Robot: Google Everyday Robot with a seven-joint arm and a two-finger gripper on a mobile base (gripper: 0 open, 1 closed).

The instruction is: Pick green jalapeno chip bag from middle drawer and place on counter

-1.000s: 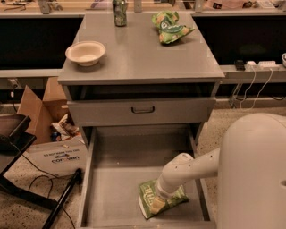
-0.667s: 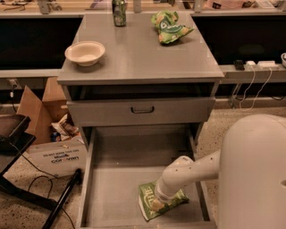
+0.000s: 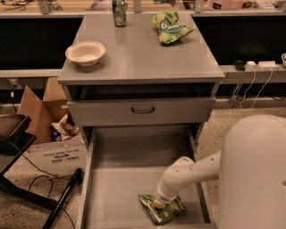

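Observation:
The green jalapeno chip bag (image 3: 167, 211) lies bunched up on the floor of the open middle drawer (image 3: 120, 188), near its front right corner. My white arm reaches down from the right, and my gripper (image 3: 158, 201) is down on the bag's left part, touching it. The arm's end covers the gripper tip. The grey counter (image 3: 138, 58) is above, at the top of the cabinet.
On the counter stand a cream bowl (image 3: 85, 52), a dark can (image 3: 119, 6) and a brighter green bag (image 3: 170, 27). A shut drawer front with a black handle (image 3: 143, 109) sits above the open drawer. A cardboard box (image 3: 56, 154) and black stand (image 3: 13, 134) are at left.
My arm's end has shifted slightly left and down onto the chip bag. The bag has bunched up and shifted toward the drawer's front.

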